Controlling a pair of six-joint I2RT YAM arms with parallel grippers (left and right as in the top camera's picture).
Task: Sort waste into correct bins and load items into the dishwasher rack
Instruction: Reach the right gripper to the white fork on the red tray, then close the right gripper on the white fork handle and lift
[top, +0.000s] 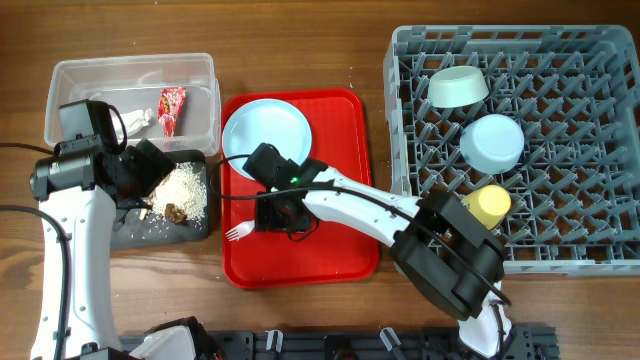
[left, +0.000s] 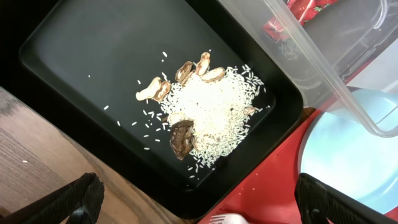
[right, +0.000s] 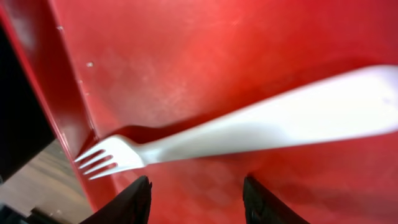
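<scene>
My right gripper (top: 281, 214) (right: 196, 202) is open, low over the red serving tray (top: 325, 250), just beside the white fork (top: 238, 232) (right: 249, 132), whose tines lie just inside the tray's left rim. My left gripper (top: 152, 170) (left: 205, 208) is open and empty above the black tray (top: 130, 225) (left: 93, 62), which holds the food scraps (top: 182, 190) (left: 208, 112). The clear tub (top: 130, 65) (left: 323, 68) holds the white tissue (top: 138, 120) and red wrapper (top: 172, 108). The light blue plate (top: 266, 136) (left: 348, 155) lies on the red tray. The spoon is out of view.
The grey dishwasher rack (top: 580, 200) at the right holds a pale green bowl (top: 458, 87), a light blue bowl (top: 492, 142) and a yellow cup (top: 487, 205). The black tray lies close to the red tray's left edge. Bare wood table (top: 300, 50) lies behind.
</scene>
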